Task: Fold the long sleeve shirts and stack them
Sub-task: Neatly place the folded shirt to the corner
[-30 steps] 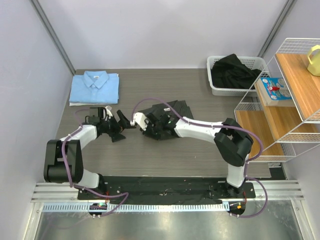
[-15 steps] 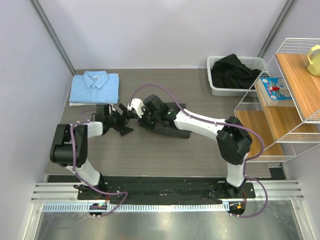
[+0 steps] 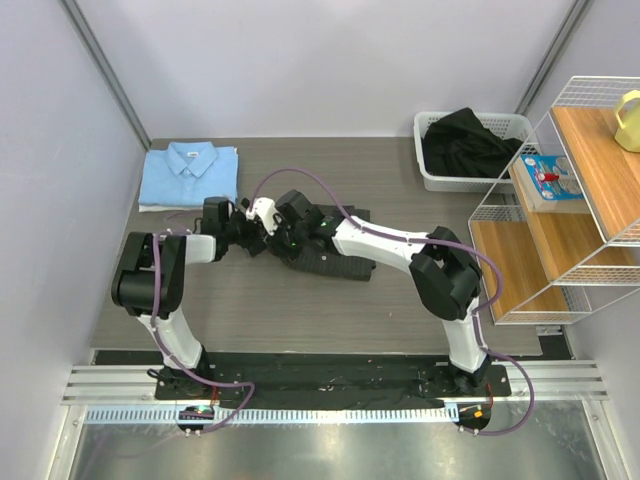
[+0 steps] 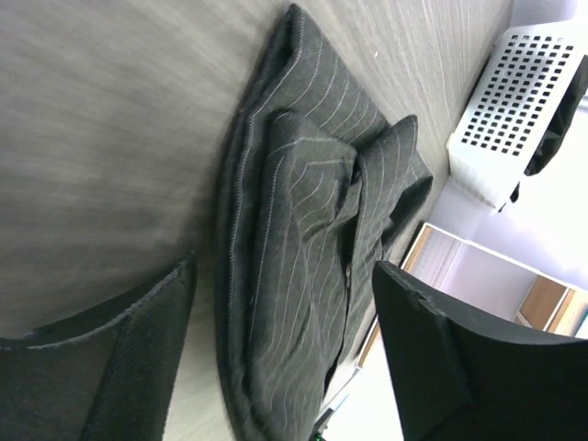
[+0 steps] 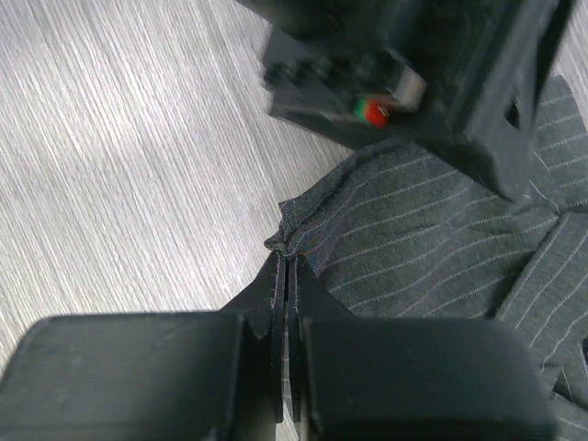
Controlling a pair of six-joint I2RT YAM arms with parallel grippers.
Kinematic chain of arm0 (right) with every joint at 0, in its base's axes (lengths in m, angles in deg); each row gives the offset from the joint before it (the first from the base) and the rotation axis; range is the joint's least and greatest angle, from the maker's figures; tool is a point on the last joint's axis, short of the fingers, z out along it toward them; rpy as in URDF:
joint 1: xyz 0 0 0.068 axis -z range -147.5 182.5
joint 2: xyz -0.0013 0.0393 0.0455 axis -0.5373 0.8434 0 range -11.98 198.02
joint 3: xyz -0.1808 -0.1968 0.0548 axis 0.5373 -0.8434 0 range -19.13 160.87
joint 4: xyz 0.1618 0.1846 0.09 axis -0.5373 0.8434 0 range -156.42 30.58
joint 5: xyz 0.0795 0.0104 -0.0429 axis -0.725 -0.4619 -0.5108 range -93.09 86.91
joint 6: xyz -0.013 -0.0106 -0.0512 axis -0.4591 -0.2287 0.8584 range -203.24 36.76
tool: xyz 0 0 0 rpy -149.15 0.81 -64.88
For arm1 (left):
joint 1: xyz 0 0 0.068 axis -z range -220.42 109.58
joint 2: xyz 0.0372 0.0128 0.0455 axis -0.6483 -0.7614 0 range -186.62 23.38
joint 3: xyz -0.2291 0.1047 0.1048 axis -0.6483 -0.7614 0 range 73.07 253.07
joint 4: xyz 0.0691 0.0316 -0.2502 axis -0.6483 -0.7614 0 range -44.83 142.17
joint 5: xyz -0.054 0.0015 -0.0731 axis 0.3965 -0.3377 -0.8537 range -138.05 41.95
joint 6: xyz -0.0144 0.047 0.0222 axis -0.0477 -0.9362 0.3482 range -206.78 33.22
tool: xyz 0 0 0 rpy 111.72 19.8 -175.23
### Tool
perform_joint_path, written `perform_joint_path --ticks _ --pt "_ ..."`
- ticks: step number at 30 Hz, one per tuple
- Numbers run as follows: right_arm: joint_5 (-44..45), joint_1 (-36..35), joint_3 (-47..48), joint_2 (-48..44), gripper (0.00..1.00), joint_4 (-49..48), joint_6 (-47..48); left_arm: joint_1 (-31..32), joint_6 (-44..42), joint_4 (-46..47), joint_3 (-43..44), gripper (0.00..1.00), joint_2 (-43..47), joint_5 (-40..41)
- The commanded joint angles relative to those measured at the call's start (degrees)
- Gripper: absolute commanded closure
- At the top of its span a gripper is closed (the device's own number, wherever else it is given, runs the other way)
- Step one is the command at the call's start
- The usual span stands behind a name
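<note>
A light blue long sleeve shirt (image 3: 190,175) lies folded at the table's far left. The charcoal pinstriped shirt (image 3: 340,258) lies bunched mid-table. My right gripper (image 3: 272,238) is shut on a left corner of this shirt (image 5: 441,220), the pinched hem showing at the fingertips (image 5: 292,257). My left gripper (image 3: 245,235) faces it from the left, almost touching. In the left wrist view the left gripper (image 4: 285,312) is open, and the pinstriped fabric (image 4: 303,230) hangs between its two fingers (image 4: 138,367). The left gripper's body (image 5: 404,64) fills the top of the right wrist view.
A white basket (image 3: 432,180) holding a dark garment (image 3: 465,135) stands at the back right; it also shows in the left wrist view as the basket (image 4: 514,101). A wire rack with wooden shelves (image 3: 570,200) lines the right side. Walls close off the left and back.
My right gripper has pulled the pinstriped shirt's corner left and away from me. The left gripper has swung away from me and slightly right to meet it, and its jaws have narrowed a little.
</note>
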Motion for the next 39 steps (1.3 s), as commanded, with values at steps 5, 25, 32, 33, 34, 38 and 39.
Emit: perform_joint_path --ticks 5,25,32,33,34,38,39 --pt "1.4 -0.3 8.5 2.3 0.99 -3.2 -2.7 2.7 -1.0 1.9 5.8 0.32 -6.4 3.9" --pt "-3.7 16.8 -1.8 -12.8 0.01 -0.6 -10.1 2.5 -31.0 -20.0 34.0 1.0 -11.4 15.3" --pt "-2.7 24.4 -12.5 -22.9 0.0 2.3 -7.9 0.7 -46.3 -29.4 53.8 1.0 -16.5 22.7" --pt "-2.3 24.5 -13.2 -23.6 0.0 2.4 -7.4 0.6 -47.7 -30.8 55.8 1.0 -16.8 23.4" --pt "-1.9 24.5 -13.8 -24.4 0.0 2.8 -7.0 0.5 -49.2 -31.6 58.8 1.0 -17.3 24.2" --pt "-1.3 24.5 -15.6 -27.3 0.0 3.4 -6.7 0.2 -54.2 -33.8 63.9 1.0 -18.0 25.6" --pt "-1.2 24.5 -15.9 -27.4 0.0 3.5 -6.8 0.1 -55.8 -34.0 64.6 1.0 -17.8 25.9"
